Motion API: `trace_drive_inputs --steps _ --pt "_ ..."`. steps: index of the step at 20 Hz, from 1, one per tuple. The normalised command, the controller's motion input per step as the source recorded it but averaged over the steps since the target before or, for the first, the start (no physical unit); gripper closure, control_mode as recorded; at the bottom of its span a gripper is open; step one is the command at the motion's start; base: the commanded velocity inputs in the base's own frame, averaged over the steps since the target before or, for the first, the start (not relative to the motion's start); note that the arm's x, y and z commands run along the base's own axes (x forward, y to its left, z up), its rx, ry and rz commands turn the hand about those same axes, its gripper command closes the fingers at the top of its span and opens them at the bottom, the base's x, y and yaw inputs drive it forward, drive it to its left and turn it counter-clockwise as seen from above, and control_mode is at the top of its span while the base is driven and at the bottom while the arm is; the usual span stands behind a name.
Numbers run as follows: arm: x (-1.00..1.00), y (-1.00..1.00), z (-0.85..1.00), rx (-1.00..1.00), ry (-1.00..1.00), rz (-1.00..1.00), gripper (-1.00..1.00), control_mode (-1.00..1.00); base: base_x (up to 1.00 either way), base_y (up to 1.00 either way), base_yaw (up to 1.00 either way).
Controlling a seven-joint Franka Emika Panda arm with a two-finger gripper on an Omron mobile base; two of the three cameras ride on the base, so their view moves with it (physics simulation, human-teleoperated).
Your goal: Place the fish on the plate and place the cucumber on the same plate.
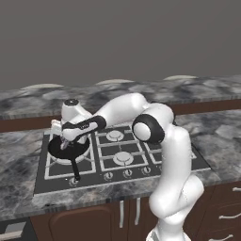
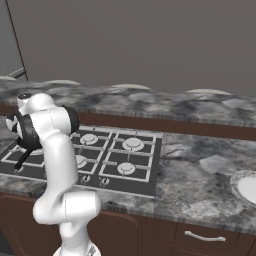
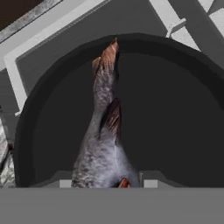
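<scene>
Hand view: fish (image 3: 101, 144) lies in the black frying pan (image 3: 175, 131), tail toward 12 o'clock, body running down between the fingertips at 6. Claw (image 3: 107, 183) is closed on the fish near its thick end. From the left base view the claw (image 1: 66, 141) sits low over the frying pan (image 1: 69, 149) on the front-left burner of the hob (image 1: 122, 155), at about 10 to 11 o'clock from the arm base. Plate (image 2: 248, 187) is on the tabltop far off at 3 o'clock. Cucumber can't be made out.

Risks, my read: grip sits off-centre, so the fish may pivot or slip on lift; the long swing to the plate could shake it loose; the tail may snag the pan rim.
</scene>
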Motion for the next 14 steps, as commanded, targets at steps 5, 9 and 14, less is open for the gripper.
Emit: trace_drive_inputs --steps 5,9,14 --pt "-0.3 -0.22 0.62 0.0 0.0 0.0 1.0 -1.0 0.0 0.0 0.0" --pt "-0.42 -0.34 0.5 0.0 0.0 0.0 1.0 -1.0 0.0 0.0 0.0" --pt "-0.45 -0.41 0.47 0.01 0.0 0.0 1.0 -1.0 0.0 0.0 0.0"
